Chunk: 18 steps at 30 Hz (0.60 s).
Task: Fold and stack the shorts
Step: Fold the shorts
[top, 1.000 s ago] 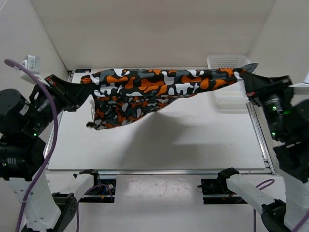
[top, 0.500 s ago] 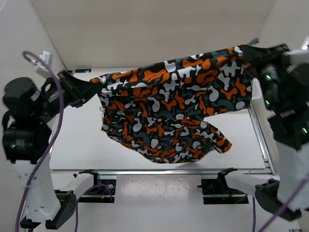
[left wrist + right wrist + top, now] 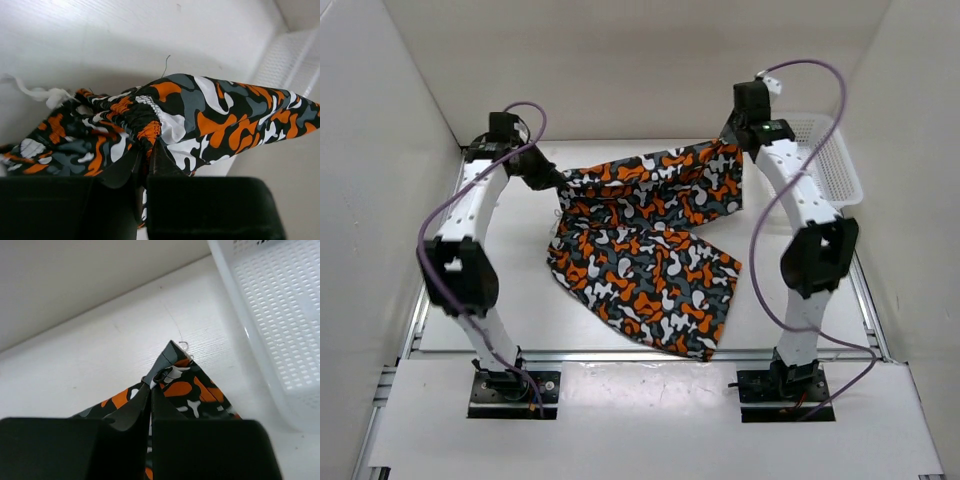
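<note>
The camouflage shorts in orange, black, grey and white lie spread over the table's middle, with the far edge held up off the surface. My left gripper is shut on the gathered waistband corner at the far left. My right gripper is shut on the opposite far corner, near the back wall. The near part of the shorts rests on the table and reaches toward the front edge. A white drawstring hangs loose beside the waistband.
A white perforated basket stands at the back right, close to my right gripper, and its rim shows in the right wrist view. The back wall rises just behind both grippers. The table ends in a metal rail at the front.
Both arms have swung from near the camera out to the back of the table, carrying the shorts with them. The cloth has gone from hanging in the air to lying largely on the table.
</note>
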### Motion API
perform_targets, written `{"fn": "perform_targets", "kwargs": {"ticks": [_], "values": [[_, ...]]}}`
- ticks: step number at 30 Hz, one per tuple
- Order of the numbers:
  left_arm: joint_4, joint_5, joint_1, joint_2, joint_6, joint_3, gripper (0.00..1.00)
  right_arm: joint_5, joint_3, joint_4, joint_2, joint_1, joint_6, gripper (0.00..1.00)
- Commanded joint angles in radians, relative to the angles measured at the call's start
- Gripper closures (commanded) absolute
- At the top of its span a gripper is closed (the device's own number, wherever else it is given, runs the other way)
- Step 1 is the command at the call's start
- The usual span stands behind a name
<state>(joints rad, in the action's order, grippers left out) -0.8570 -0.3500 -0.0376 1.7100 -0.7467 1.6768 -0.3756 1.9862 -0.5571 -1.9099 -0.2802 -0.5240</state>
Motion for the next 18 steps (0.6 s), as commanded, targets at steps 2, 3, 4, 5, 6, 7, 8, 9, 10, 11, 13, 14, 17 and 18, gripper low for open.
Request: {"fn": "perform_targets", "kwargs": {"ticks": [2,3,4,5,6,7,8,9,10,11,13,14,17,18], "values": [[0.038,0.028,0.016,0.199,0.024,0.17,0.9,0.059,0.201,0.037,-0.156,0.026,0.058,1.0],[0.038,0.028,0.016,0.235,0.024,0.197,0.9,0.06,0.227,0.028,-0.187,0.026,0.058,1.0],[0.038,0.028,0.016,0.267,0.024,0.224,0.9,0.06,0.246,0.028,-0.233,0.035,0.058,1.0],[0.038,0.028,0.016,0.316,0.015,0.272,0.9,0.06,0.259,0.014,-0.248,0.035,0.058,1.0],[0.038,0.028,0.016,0.336,0.015,0.294,0.9,0.07,0.26,0.014,-0.258,0.035,0.058,1.0],[0.038,0.028,0.016,0.352,0.015,0.316,0.9,0.07,0.26,0.014,-0.267,0.044,0.067,1.0],[0.038,0.028,0.025,0.376,0.015,0.348,0.9,0.079,0.26,0.014,-0.267,0.044,0.067,1.0],[0.038,0.017,0.025,0.385,0.015,0.36,0.9,0.08,0.25,0.014,-0.252,0.044,0.067,1.0],[0.038,0.017,0.025,0.385,0.024,0.369,0.9,0.08,0.205,0.014,-0.233,0.044,0.053,1.0],[0.038,0.017,0.036,0.396,0.024,0.37,0.9,0.09,0.159,0.014,-0.206,0.044,0.053,1.0],[0.038,-0.01,0.047,0.379,0.033,0.353,0.9,0.099,0.042,0.028,-0.094,0.035,0.042,1.0],[0.029,-0.01,0.059,0.35,0.044,0.318,0.9,0.09,-0.087,0.054,0.001,0.026,0.042,1.0],[0.029,-0.01,0.079,0.303,0.075,0.261,0.9,0.09,-0.287,0.085,0.147,-0.01,0.042,1.0],[0.029,-0.01,0.079,0.272,0.087,0.221,0.9,0.09,-0.387,0.085,0.229,-0.033,0.042,1.0]]}}
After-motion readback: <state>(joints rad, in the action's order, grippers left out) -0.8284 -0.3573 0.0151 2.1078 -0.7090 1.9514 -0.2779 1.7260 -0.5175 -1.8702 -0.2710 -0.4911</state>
